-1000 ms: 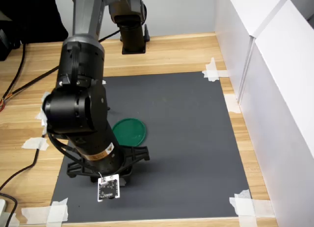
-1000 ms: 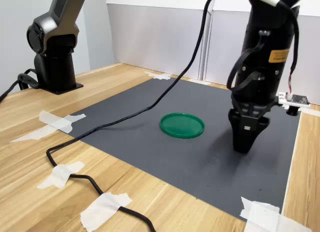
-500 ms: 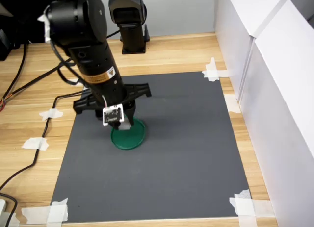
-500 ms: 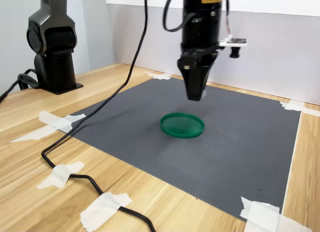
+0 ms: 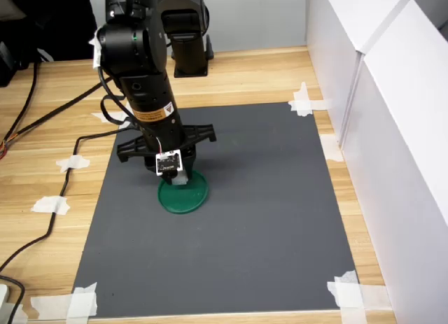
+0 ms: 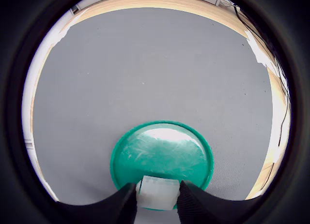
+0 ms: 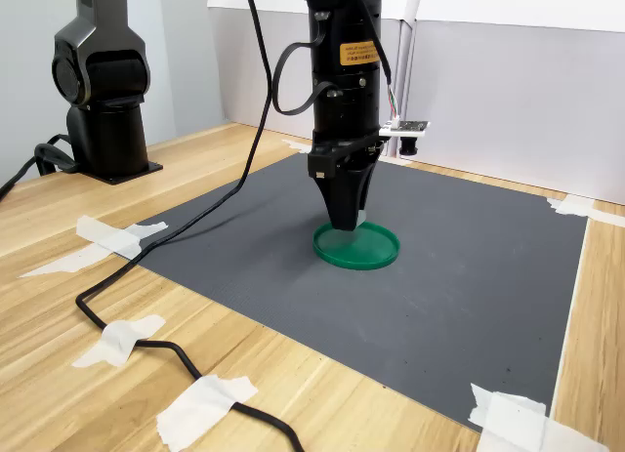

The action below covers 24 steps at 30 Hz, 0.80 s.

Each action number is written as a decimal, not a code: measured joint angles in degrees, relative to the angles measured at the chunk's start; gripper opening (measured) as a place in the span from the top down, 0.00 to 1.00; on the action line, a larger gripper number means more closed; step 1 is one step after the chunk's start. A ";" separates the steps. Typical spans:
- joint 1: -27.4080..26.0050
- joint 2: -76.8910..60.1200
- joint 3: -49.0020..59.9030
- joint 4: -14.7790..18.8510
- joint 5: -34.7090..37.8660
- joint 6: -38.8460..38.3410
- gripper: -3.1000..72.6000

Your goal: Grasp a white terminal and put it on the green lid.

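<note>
We see a wooden table topped by a taped dark mat, with white panels alongside.

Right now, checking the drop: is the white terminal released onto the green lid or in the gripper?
In the gripper: its fingers pinch the white terminal over the green lid's edge.

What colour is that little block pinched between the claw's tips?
White. The white terminal shows best in the wrist view, held in the gripper just above the green lid.
</note>
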 joint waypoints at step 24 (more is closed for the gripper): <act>0.00 -9.93 4.57 -2.78 -5.13 0.56 0.10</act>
